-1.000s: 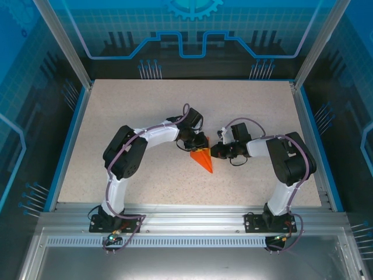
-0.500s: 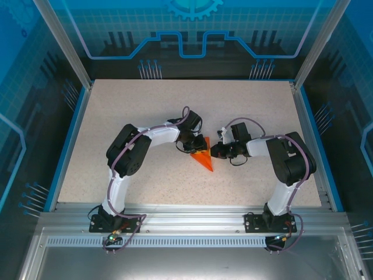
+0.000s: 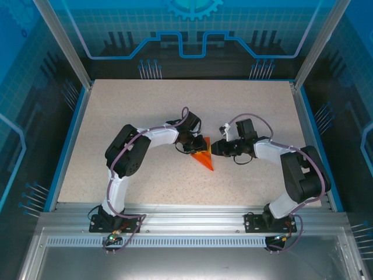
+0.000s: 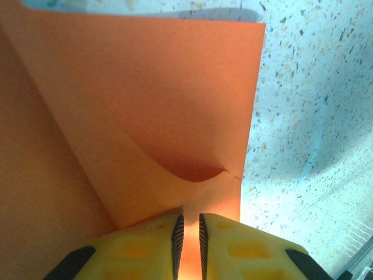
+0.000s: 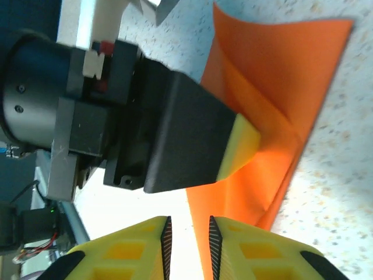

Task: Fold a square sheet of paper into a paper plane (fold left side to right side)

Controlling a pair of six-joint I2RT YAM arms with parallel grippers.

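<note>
Left wrist: left gripper (image 4: 187,219) jaws press down on the orange paper (image 4: 145,99).

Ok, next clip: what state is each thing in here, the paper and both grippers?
orange paper: folded into a pointed triangle, lying on the table, one flap bowed up.
left gripper: narrowly open, pressing down on the orange paper.
right gripper: narrowly open at the paper's edge.
</note>
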